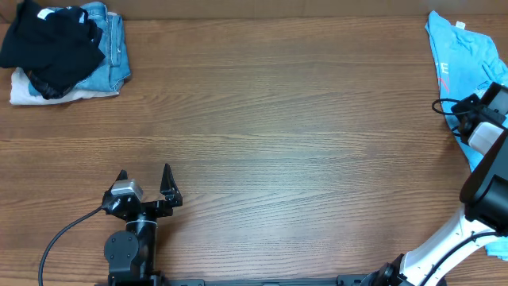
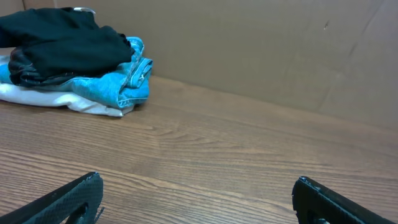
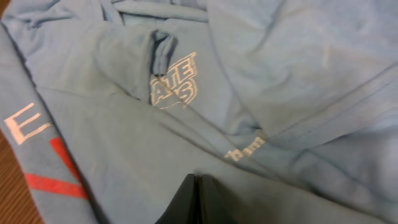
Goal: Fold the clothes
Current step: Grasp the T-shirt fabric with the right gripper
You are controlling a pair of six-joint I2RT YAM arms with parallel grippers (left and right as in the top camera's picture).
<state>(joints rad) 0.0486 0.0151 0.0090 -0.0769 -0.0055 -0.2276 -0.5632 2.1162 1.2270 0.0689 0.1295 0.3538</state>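
One limp, light T-shirt (image 1: 454, 49) lay crumpled at the right edge of the table (image 1: 278, 119), my right gripper (image 3: 196, 190) closed above it, my left gripper (image 1: 144, 171) spread wide. I reckoned hem corners the best hold.

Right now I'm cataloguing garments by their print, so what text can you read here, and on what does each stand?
"ATE": white outlined logo on the sky-blue T-shirt, start hidden by a fold.
"ham": small white print, same shirt, start hidden.
"E": white letter above red strokes, same shirt.
Logo's second line: unreadable beyond a final "S".
Denim jeans, black garment: no text visible.
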